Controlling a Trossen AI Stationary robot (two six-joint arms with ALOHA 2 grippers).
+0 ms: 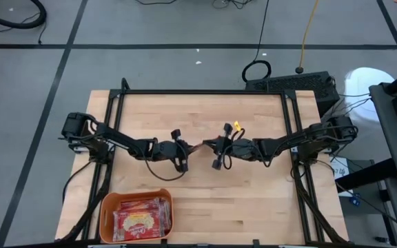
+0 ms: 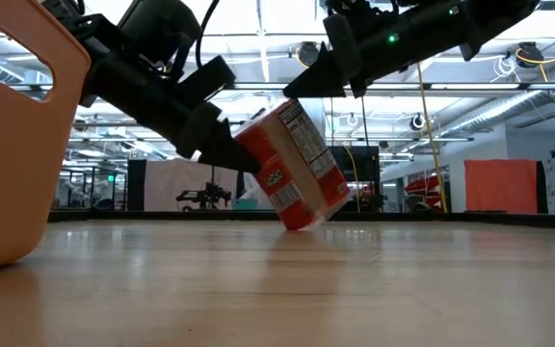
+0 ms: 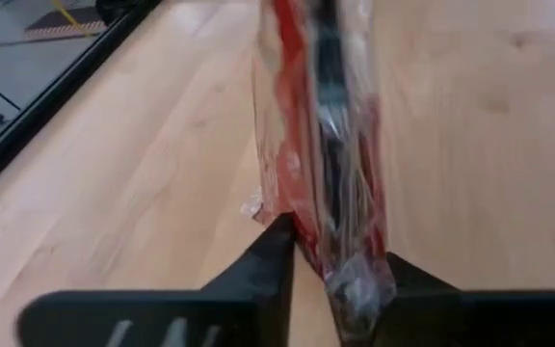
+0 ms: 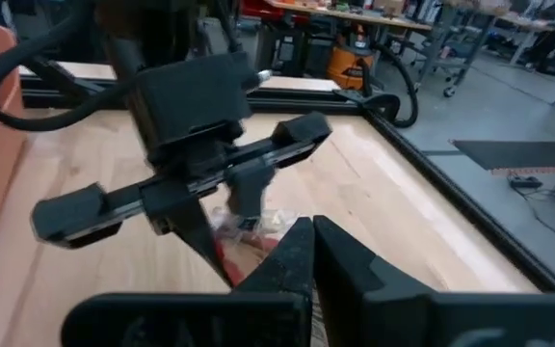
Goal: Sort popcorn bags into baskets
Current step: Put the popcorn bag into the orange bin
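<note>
Light wood tabletop (image 1: 253, 193) inside a black metal frame, grey floor with dark tape lines around it. Low view looks across the boards into a big workshop: ceiling light strips, an orange panel (image 2: 502, 185) at the far right, benches and gear behind.

Orange basket (image 1: 107, 207) sits at the tabletop's near-left corner; it shows several red popcorn bags (image 1: 140, 220) lying flat inside, roughly filling it. In the low view the basket's wall fills the left edge.

Both arms meet at mid-tabletop. One held popcorn bag (image 2: 295, 169) is between them, tilted, its lower corner touching or just above the wood, cannot tell which; the printed back panel faces the low camera. Left gripper (image 2: 236, 152) comes in from the left side, and its fingers (image 3: 270, 256) are closed narrowly on the bag's edge, one on each face of the packet, bag standing edge-on between them in the left wrist view. Right gripper (image 2: 304, 85) is just above the bag's upper end; the right wrist view shows its fingers (image 4: 302, 253) shut together, next to the bag. Cannot tell if they pinch the bag.
</note>
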